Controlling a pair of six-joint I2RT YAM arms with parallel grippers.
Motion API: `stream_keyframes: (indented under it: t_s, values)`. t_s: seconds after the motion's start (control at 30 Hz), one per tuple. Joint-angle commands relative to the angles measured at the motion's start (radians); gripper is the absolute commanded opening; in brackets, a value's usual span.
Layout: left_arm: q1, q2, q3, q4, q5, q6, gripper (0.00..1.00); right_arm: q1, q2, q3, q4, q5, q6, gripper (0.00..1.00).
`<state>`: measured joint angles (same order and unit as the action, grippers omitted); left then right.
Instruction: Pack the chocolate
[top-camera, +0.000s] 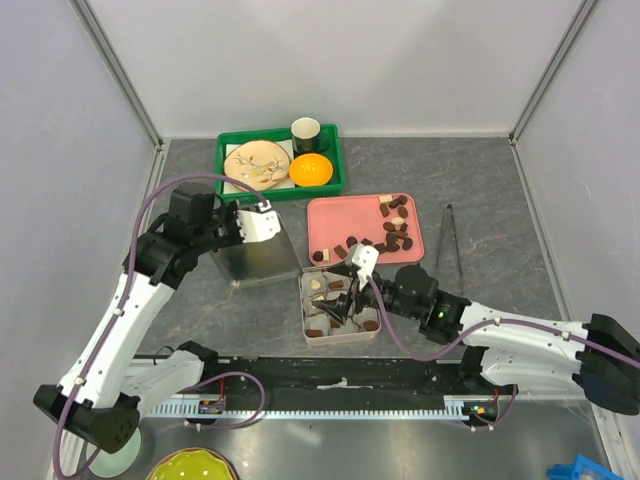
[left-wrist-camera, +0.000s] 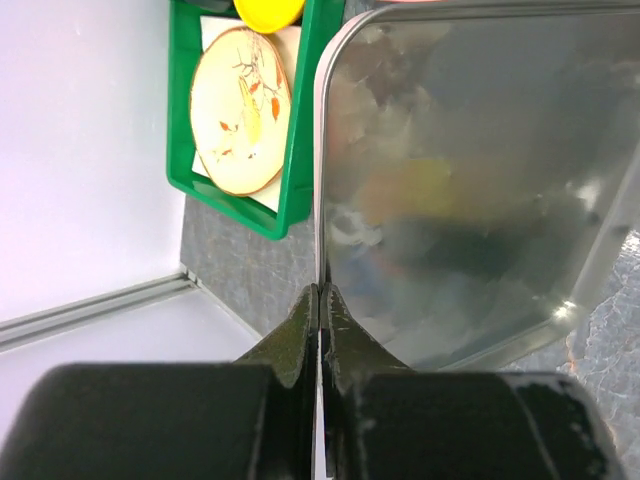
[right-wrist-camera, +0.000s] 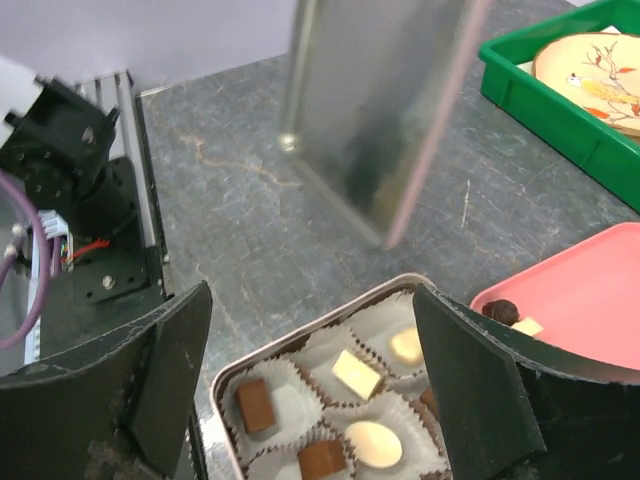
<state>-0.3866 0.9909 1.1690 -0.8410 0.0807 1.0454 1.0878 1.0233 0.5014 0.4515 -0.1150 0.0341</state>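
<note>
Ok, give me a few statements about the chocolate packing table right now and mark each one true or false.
1. The left claw is shut on the edge of the metal lid. True.
2. The right claw grips a piece of candy. False: it is open and empty above the tin.
3. The pink tray holds chocolates. True.
4. The tongs lie in the green tray. False: they lie on the table, right of the pink tray.
5. The metal lid lies flat on the tin. False: it stands upright beside the tin, held by the left claw.
</note>
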Motion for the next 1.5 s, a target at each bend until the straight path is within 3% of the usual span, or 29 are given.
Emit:
stream_keyframes:
  t_s: [0.0,0.07,0.37,0.73,1.13,1.3,1.47]
  values:
    - [-0.040,-0.050,0.027,-0.059,-0.035,-0.016,0.01,-0.141,0.053,0.061,0.254,-0.187,0.162,0.92]
    - [-0.060,-0.075,0.026,-0.059,-0.062,-0.024,0.02,-0.199,0.086,0.087,0.341,-0.277,0.223,0.94]
    - [-0.120,-0.075,0.066,-0.102,-0.078,-0.079,0.02,-0.213,0.247,0.155,0.574,-0.468,0.415,0.96]
    - [-0.153,-0.066,0.089,-0.124,-0.105,-0.104,0.02,-0.221,0.377,0.209,0.552,-0.488,0.380,0.96]
    - [-0.199,-0.034,0.153,-0.141,-0.104,-0.140,0.02,-0.226,0.578,0.298,0.618,-0.535,0.464,0.88]
    - [-0.204,-0.034,0.149,-0.148,-0.105,-0.139,0.02,-0.278,0.540,0.250,0.638,-0.528,0.458,0.88]
    - [-0.207,-0.041,0.115,-0.147,-0.111,-0.127,0.02,-0.313,0.424,0.252,0.478,-0.529,0.366,0.88]
